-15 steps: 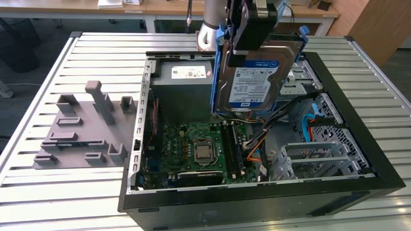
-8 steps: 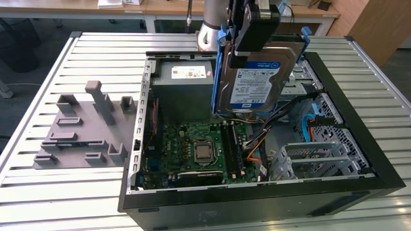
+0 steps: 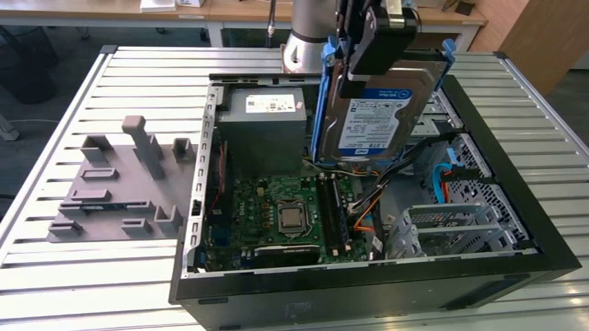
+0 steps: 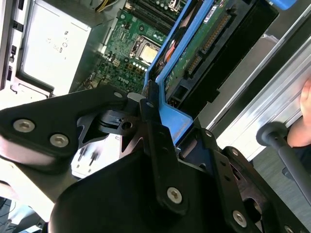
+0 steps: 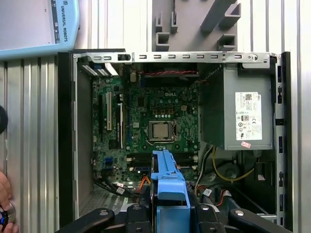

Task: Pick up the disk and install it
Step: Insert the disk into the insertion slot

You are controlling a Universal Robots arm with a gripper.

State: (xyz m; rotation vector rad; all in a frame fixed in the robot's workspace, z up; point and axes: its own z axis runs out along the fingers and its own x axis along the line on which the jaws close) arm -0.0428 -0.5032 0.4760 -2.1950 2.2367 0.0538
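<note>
In the upper middle of the exterior view, the black robot hand (image 3: 368, 65) is clamping the flat silver disk with blue side rails (image 3: 385, 121), holding it upright (label showing) over the open black computer case (image 3: 368, 284) sitting on the slatted metal desk (image 3: 83, 276).

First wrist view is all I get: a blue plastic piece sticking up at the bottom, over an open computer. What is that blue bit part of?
Observer: It is a side rail of the disk. The exterior view shows the silver drive's blue-and-white label.
Operator: Is the drive sitting in the computer yet?
Observer: No. In the exterior view the gripper holds it on edge, in the air above the open case.
Operator: What is on its other face?
Observer: In the second wrist view, a green circuit board covers that side.
</note>
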